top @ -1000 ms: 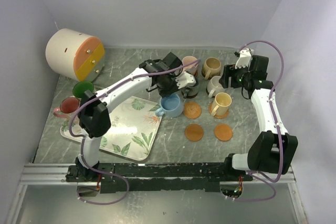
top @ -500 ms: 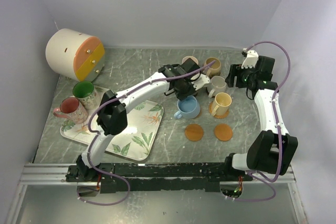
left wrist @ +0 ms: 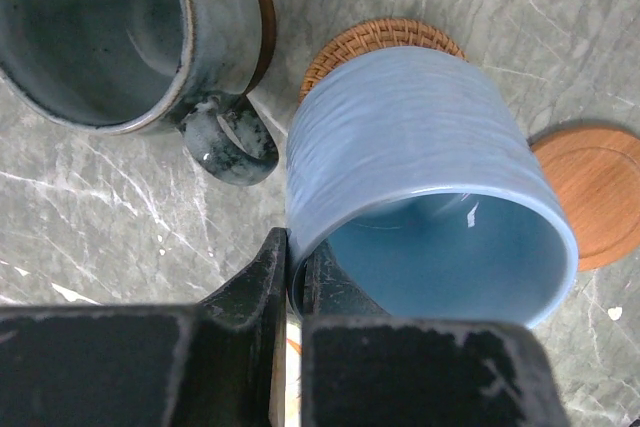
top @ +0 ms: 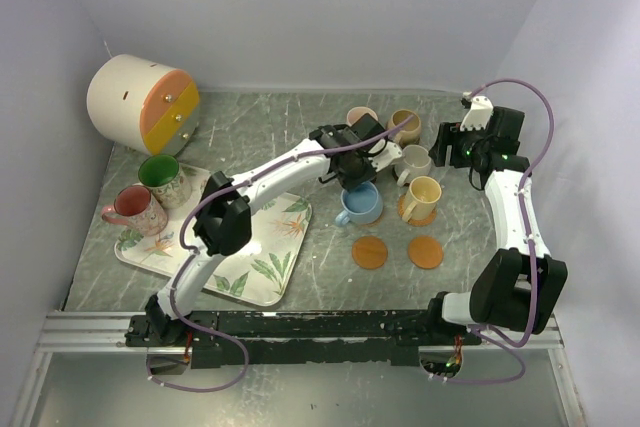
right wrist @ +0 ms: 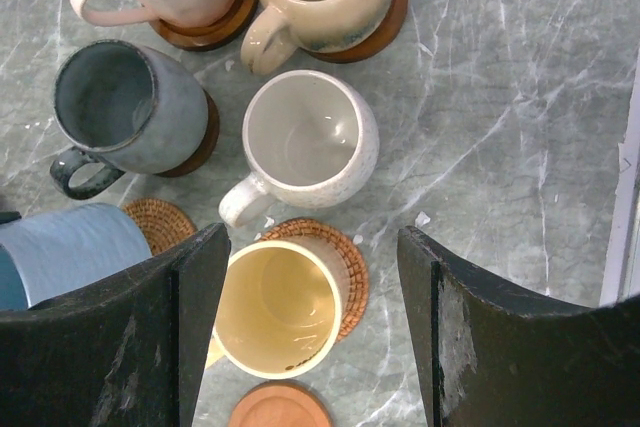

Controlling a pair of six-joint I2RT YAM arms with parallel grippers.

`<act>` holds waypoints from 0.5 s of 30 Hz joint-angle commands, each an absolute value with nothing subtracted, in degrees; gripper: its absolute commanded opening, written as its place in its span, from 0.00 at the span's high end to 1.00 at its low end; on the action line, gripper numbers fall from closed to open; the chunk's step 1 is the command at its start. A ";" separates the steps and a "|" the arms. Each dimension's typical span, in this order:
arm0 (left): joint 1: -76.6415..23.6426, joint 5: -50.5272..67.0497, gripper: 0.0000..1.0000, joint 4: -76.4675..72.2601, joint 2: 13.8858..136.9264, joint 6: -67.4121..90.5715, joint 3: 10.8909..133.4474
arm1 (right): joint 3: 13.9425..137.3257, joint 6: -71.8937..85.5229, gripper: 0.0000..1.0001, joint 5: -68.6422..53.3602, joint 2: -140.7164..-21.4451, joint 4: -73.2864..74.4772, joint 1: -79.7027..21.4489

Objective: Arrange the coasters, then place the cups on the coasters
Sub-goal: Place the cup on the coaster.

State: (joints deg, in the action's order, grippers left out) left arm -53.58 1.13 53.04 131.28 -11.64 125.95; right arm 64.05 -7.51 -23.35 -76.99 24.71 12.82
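The left gripper (left wrist: 297, 272) pinches the near rim of the light blue cup (left wrist: 420, 177), one finger inside the wall and one outside. The cup's base lies over the edge of a woven coaster (left wrist: 385, 35) at its twelve o'clock, though I cannot tell whether it rests there; the dark grey cup (left wrist: 120, 27) stands at ten o'clock and a smooth orange coaster (left wrist: 595, 192) lies bare at three o'clock. The right gripper (right wrist: 312, 247) hangs spread wide above the yellow cup (right wrist: 280, 312), which sits on a second woven coaster (right wrist: 352, 267), with the cream cup (right wrist: 305, 142) at its twelve o'clock.
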 commanded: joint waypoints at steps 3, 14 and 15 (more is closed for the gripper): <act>-54.85 1.25 0.93 51.31 131.13 -10.58 130.12 | 63.46 -7.38 0.32 -24.28 -76.82 23.73 13.45; -56.07 -1.62 0.93 52.26 133.34 -11.41 132.95 | 63.30 -7.38 0.32 -24.70 -76.49 23.81 13.71; -56.07 -1.67 0.93 52.31 133.51 -11.50 133.18 | 63.34 -7.38 0.32 -24.76 -76.47 23.89 13.71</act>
